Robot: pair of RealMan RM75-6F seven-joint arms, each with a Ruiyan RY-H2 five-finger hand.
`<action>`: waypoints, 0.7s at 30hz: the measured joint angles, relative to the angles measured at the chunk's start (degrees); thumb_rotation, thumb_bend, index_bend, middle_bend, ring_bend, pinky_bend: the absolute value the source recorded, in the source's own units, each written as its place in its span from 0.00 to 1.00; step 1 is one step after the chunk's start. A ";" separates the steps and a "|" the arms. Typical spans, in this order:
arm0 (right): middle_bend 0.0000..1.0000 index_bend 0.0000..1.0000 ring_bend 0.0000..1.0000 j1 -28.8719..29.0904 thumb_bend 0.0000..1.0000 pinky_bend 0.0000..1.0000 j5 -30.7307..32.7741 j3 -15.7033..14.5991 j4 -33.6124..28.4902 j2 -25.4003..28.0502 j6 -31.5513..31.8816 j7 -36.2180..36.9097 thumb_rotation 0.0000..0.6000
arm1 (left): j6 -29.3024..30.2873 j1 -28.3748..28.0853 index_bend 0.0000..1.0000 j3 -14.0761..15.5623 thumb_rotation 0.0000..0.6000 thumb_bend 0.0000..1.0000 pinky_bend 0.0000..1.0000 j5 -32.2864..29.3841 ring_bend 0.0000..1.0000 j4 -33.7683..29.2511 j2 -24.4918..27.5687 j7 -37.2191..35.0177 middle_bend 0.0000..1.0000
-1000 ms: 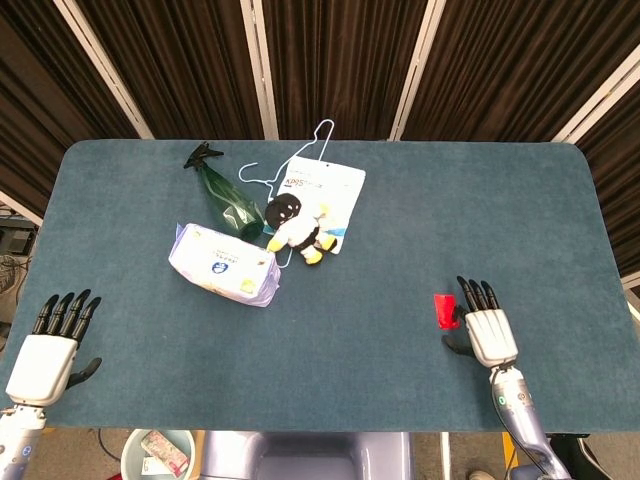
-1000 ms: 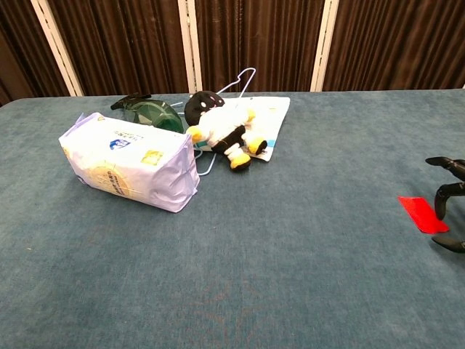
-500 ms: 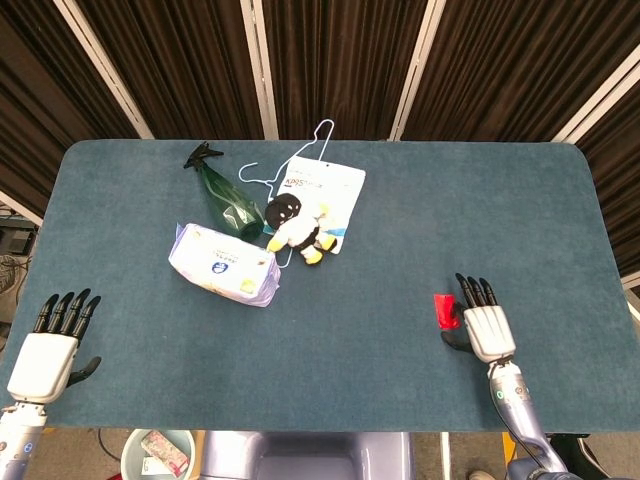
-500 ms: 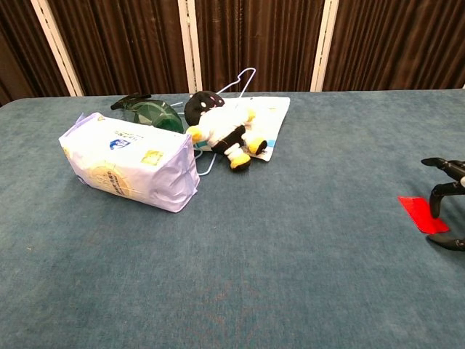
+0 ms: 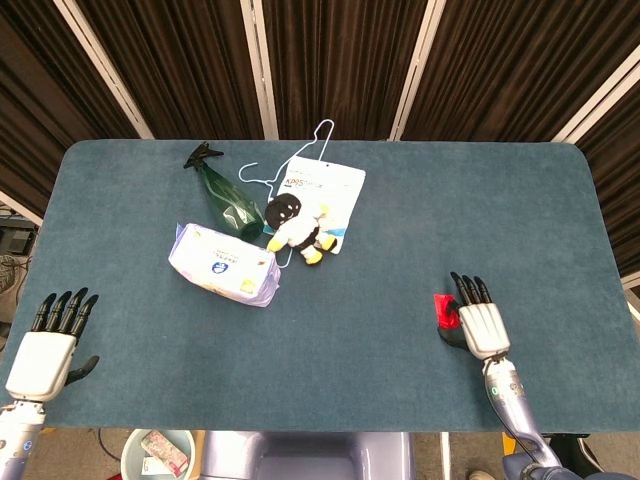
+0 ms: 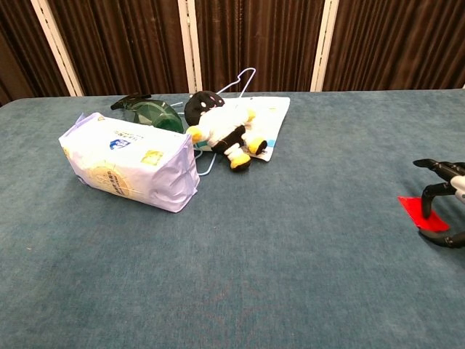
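Since a second ago, the right hand has slid a little left, so its dark fingers now arch over the red piece instead of standing beside it. From the chest view only those fingers show, the palm being cut off at the right edge; one fingertip comes down on the red piece's near edge, though whether it truly presses there is hard to tell. Nothing is gripped; the fingers are apart and bent. That red piece is small, flat and glossy, lying on the near right of the blue, felt-like worktop. Down at the near left corner, the left hand hovers palm down, fingers straight, spread and empty, its arm cut off by the frame. Well apart, at the far left, sit a soft purple-white packet, a plush penguin lying on a flat white pouch, a dark green bottle and a thin white wire hanger, partly hidden beneath them.
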 measured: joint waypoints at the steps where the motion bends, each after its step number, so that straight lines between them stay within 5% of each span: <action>1: 0.00 0.53 0.00 0.06 0.27 0.00 0.00 -0.02 0.08 -0.03 -0.03 0.04 1.00 | -0.01 0.00 0.00 0.01 1.00 0.19 0.00 -0.02 0.00 0.01 0.00 0.00 0.00; 21: 0.03 0.62 0.00 0.70 0.60 0.00 0.88 -0.82 1.05 0.16 -2.46 1.25 1.00 | -0.03 -0.05 0.00 0.26 1.00 0.19 0.00 -0.20 0.00 0.09 -0.23 0.28 0.00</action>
